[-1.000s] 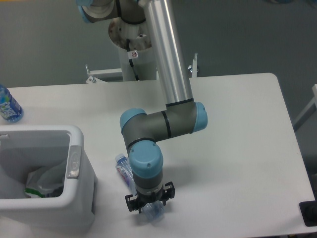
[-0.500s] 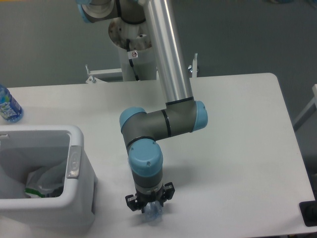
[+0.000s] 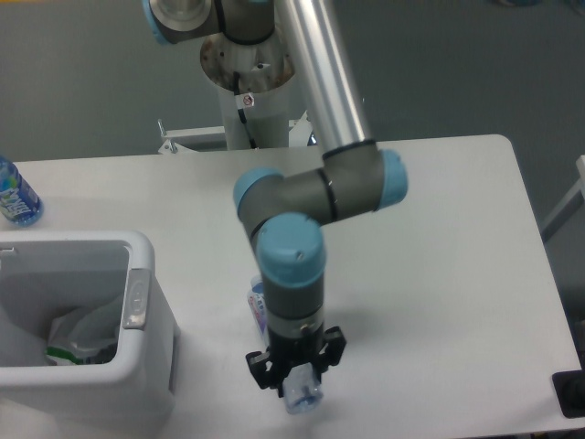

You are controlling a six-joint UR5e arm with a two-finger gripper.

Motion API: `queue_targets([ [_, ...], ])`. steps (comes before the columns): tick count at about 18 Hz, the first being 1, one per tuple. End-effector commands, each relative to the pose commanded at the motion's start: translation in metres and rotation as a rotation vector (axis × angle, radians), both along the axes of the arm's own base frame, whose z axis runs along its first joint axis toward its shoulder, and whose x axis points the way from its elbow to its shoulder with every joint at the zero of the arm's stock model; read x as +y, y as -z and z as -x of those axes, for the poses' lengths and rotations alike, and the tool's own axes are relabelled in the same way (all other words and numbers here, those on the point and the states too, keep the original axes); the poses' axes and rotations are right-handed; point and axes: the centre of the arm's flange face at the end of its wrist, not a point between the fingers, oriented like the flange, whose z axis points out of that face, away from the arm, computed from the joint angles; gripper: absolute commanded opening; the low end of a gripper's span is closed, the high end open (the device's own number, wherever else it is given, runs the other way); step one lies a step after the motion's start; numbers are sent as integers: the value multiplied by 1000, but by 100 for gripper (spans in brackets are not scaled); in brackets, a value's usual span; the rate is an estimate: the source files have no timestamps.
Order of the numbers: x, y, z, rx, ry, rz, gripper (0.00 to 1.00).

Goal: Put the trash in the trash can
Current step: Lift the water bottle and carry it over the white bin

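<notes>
While my wrist points down at a slight tilt near the front edge of the tabletop (image 3: 439,274), my end effector (image 3: 297,382) looks pinched on the bottle (image 3: 299,395), whose clear lower end pokes out just beneath the fingers. A strip of its blue-red label shows beside my wrist, at about the level of the last joint. I judge it gripped and perhaps lifted clear, but I can't tell from this angle whether it rests on the surface or hangs just above it.

Progress check: the bin (image 3: 137,302) sits at the left, well apart from the bottle, and something crumpled is already lying in it, a pale wrapper (image 3: 80,334) with a touch of green on it. So I'd say one piece is done. What's left is the carry: bring the bottle across to the left, over that thick rim, and let go above the opening.

Hard to read: my own forearm covers most of the bottle, so the cap and the exact contact of the fingers are hidden. The bin is cut off by the left and bottom edges, and I can't see all of its floor. A second bottle (image 3: 16,194) stands at the far left edge, partly cropped; whether it counts as trash I can't say.
</notes>
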Motion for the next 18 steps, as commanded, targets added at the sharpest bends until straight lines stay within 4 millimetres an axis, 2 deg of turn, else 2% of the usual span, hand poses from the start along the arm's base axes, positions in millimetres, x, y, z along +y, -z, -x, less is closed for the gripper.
queue_targets([
  [2, -6, -52, 6, -8, 29, -127, 61],
  [5, -10, -111, -7, 40, 61, -215, 60],
  [7, -11, -142, -26, 91, 82, -269, 60],
  [9, -5, -170, -59, 141, 127, -320, 60],
  [11, -5, -196, -79, 179, 149, -367, 60],
  [16, 17, -225, -145, 200, 243, -418, 60],
  [18, 27, -225, -171, 191, 280, -422, 60],
])
